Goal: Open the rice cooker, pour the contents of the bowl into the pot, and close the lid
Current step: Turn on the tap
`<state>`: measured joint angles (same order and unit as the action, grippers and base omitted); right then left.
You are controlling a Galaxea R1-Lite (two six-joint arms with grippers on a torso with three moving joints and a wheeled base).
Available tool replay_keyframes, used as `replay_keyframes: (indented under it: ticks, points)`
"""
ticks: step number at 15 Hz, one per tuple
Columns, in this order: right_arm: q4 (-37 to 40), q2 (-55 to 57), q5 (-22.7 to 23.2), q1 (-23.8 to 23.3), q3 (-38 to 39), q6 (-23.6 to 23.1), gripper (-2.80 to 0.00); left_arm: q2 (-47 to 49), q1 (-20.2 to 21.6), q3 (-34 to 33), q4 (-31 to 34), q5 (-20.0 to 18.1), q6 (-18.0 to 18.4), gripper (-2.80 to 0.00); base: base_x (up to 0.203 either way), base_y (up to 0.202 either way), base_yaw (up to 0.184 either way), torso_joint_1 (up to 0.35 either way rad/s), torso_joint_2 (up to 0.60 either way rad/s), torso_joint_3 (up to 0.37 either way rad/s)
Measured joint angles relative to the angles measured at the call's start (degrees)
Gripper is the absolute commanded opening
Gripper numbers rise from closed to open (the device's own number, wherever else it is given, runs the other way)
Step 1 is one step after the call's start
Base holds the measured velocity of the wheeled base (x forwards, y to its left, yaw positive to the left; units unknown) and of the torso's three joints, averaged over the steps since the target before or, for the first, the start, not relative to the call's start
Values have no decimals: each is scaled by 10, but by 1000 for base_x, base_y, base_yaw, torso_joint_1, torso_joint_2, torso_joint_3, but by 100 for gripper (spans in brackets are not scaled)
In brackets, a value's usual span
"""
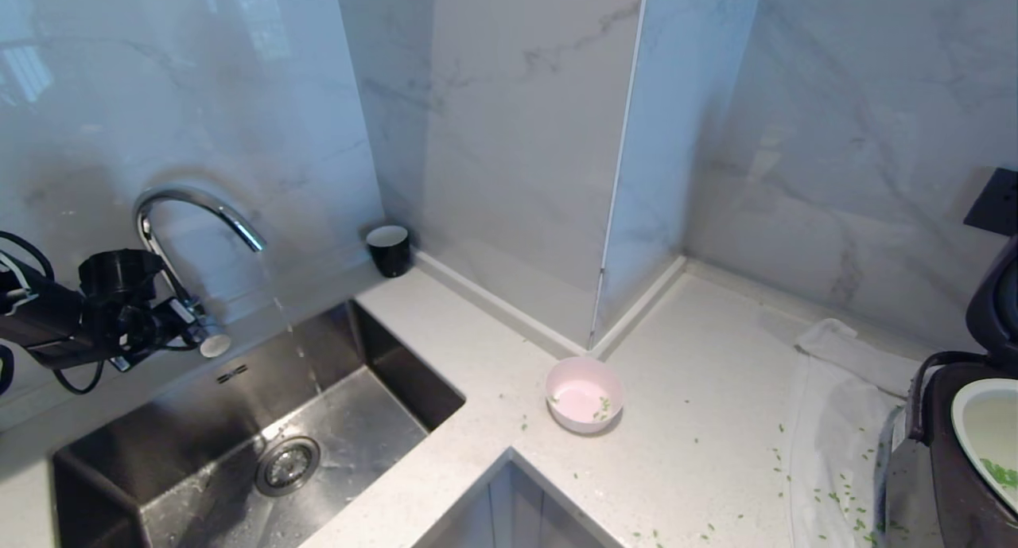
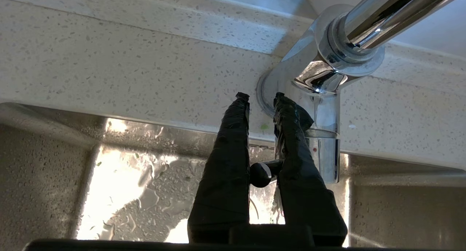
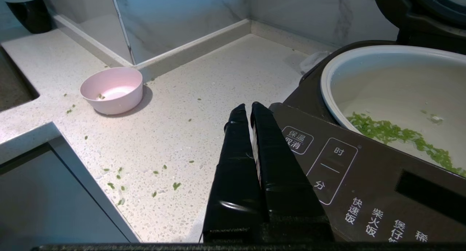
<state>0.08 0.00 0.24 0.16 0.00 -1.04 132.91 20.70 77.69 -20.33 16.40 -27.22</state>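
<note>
Pale speckled counter (image 1: 700,421) wraps an inside corner under marble-look wall panels. Steel sink (image 1: 238,452) sunk in at the left; chrome tap (image 1: 195,206) arches over it with a thin stream of water falling toward the drain.

Rice cooker (image 1: 946,468) at the far right edge of the head view, lid (image 1: 994,309) raised behind it. Pot (image 3: 393,83) sits seated in the body, green bits (image 3: 400,138) lying along its floor. White cloth (image 1: 835,421) spread on the counter, running under the cooker's side.

Left gripper (image 2: 260,98) at the tap base, over the back edge of the sink. Fingers narrowly parted with the tap's lever held between them.

Right gripper (image 3: 249,107) in front of the cooker's control panel, fingers pressed together, empty.

Bowl (image 1: 584,393) upright on the counter near the wall corner, well apart from the cooker, only a few green flecks inside. Black cup (image 1: 389,250) by the wall behind the sink. Loose green bits scattered on counter and cloth.
</note>
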Motion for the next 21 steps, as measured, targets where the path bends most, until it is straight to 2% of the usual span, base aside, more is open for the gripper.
replay_keyframes:
  ticks: [14,15,21]
  points:
    - [0,0,0,0,0,0,-280,-3,-4,-1,1,-1,0,-280,0,0,0,0,0,0]
    - [0,0,0,0,0,0,-280,-3,-5,-1,1,0,0,0,0,0,0,0,0,0]
    - [0,0,0,0,0,0,-280,3,-4,4,0,0,-1,0,0,0,0,0,0,0]
